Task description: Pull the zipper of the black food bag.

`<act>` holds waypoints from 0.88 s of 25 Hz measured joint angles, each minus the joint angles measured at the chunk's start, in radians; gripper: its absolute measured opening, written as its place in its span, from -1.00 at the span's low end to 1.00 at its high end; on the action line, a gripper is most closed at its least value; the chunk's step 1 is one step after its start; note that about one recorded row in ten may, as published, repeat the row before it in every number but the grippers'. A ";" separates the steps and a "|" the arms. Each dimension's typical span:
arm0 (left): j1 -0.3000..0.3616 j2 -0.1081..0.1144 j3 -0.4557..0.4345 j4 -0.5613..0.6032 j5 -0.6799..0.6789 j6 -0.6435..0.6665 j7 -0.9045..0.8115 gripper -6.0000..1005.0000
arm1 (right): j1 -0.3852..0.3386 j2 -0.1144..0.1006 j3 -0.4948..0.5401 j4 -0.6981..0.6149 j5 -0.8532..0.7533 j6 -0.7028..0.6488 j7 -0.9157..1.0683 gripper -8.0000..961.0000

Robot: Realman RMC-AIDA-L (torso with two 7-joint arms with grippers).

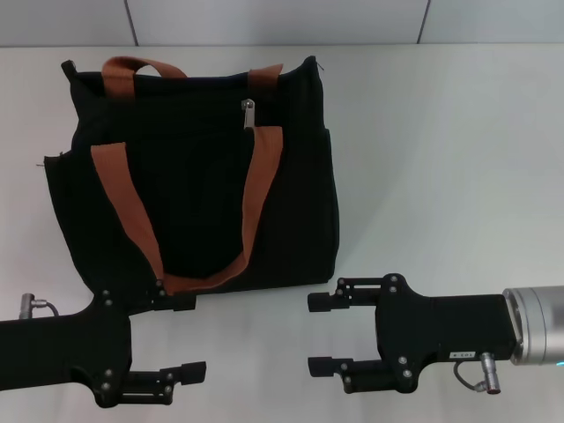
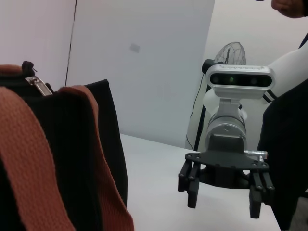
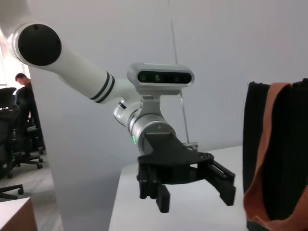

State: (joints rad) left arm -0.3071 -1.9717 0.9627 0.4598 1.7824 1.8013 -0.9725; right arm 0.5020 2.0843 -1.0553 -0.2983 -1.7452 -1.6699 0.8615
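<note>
Right now your left gripper [image 1: 181,337] hangs with fingers spread, empty, its upper finger just at the near edge of the black food bag [image 1: 198,172]. Your right gripper [image 1: 324,333] is spread too, facing it across the table [image 1: 441,159]. Beyond them, the zipper [image 1: 248,114] sits near the bag's far edge.
</note>
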 joint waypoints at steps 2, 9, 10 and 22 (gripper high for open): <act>0.000 0.001 0.000 0.002 0.000 0.000 0.000 0.62 | 0.000 0.000 0.001 0.001 0.002 0.010 0.000 0.42; -0.003 -0.001 0.002 0.003 0.001 0.003 0.000 0.45 | 0.000 0.002 0.000 0.002 0.006 0.020 -0.002 0.42; -0.004 -0.002 0.002 0.003 0.001 0.004 0.000 0.44 | 0.000 0.002 0.001 0.002 0.006 0.021 -0.002 0.42; -0.004 -0.002 0.001 0.004 0.002 0.015 0.000 0.41 | 0.000 0.002 0.001 0.002 0.007 0.021 -0.002 0.42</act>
State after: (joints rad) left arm -0.3111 -1.9734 0.9633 0.4633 1.7841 1.8158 -0.9725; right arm 0.5016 2.0862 -1.0538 -0.2960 -1.7379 -1.6489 0.8596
